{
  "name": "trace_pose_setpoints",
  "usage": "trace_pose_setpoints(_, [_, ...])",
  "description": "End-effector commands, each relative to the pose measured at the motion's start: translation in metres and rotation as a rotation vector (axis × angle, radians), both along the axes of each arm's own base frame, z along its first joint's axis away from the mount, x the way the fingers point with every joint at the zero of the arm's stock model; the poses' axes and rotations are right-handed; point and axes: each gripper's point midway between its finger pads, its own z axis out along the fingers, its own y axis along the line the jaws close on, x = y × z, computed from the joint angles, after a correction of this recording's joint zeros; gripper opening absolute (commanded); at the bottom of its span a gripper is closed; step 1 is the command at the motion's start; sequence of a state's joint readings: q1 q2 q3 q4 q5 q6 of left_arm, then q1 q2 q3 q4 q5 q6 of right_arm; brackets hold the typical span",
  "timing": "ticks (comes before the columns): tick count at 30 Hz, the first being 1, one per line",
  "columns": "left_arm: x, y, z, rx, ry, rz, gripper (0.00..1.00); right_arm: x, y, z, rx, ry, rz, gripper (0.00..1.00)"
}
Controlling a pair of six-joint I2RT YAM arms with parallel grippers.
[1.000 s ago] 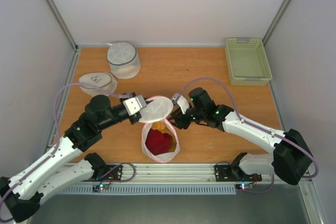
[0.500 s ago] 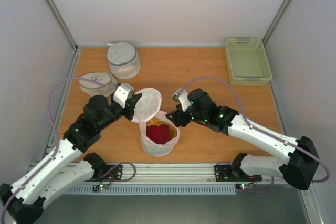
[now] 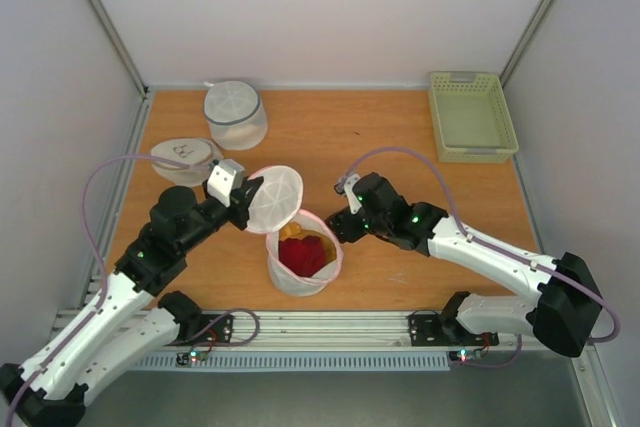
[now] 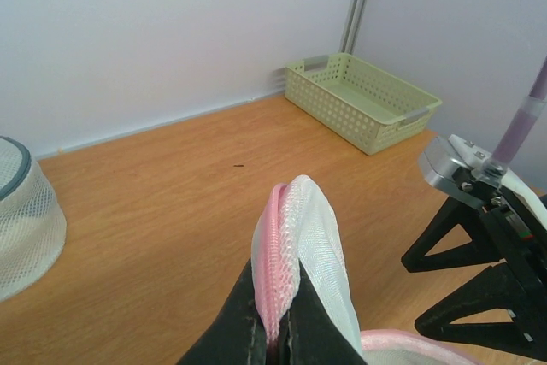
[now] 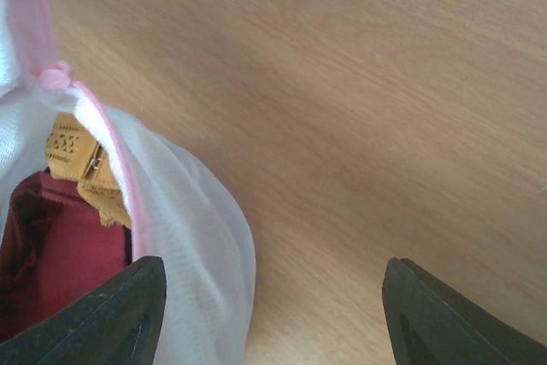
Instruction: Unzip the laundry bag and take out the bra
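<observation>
The left gripper is clamped narrow on the lid flap of the laundry bag. In its wrist view we see the two dark fingers pinching the pink zipper band and the white mesh between them. The flap stands up on edge, left of centre in the overhead frame, above the bag's open mouth.

The right gripper sits just right of the bag's rim, its jaws spread wide with nothing between them. In its wrist view one finger lies close against the mesh wall at the lower left. We cannot tell whether it touches.

The bag stands upright on the wooden table, low in the middle of the overhead frame. The bra lies inside it, dark red with an orange-yellow part toward the top.

At the upper left are a mesh drum with a grey band and a flatter round bag. A pale green basket sits at the upper right.
</observation>
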State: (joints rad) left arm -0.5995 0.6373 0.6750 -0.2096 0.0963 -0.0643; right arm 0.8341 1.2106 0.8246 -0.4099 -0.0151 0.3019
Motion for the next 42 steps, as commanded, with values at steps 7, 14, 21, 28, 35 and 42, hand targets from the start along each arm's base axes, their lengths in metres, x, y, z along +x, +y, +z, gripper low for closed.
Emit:
trace_pose_setpoints(7, [-0.001,0.003,0.009,-0.147,-0.014,-0.002,0.01,-0.037,0.061,0.072,0.032,-0.277,0.493,0.64])
trace_pose_setpoints(14, [0.000,0.009,0.010,-0.145,-0.036,0.018,0.01,-0.044,0.091,0.049,-0.013,-0.175,0.613,0.56])
trace_pose_setpoints(21, [0.000,0.010,0.004,-0.153,-0.039,0.022,0.01,-0.051,0.083,0.018,-0.010,0.005,0.462,0.56])
trace_pose_setpoints(28, [0.000,0.012,0.001,-0.155,-0.048,0.025,0.01,-0.064,0.072,0.006,0.036,0.162,0.118,0.63])
trace_pose_setpoints(35, [-0.002,0.010,0.001,-0.173,-0.042,0.013,0.01,-0.049,0.053,-0.007,-0.067,0.180,-0.072,0.62])
trace_pose_setpoints(42, [-0.002,0.009,-0.005,-0.169,-0.032,0.009,0.01,-0.059,0.056,-0.023,-0.070,0.232,-0.073,0.64])
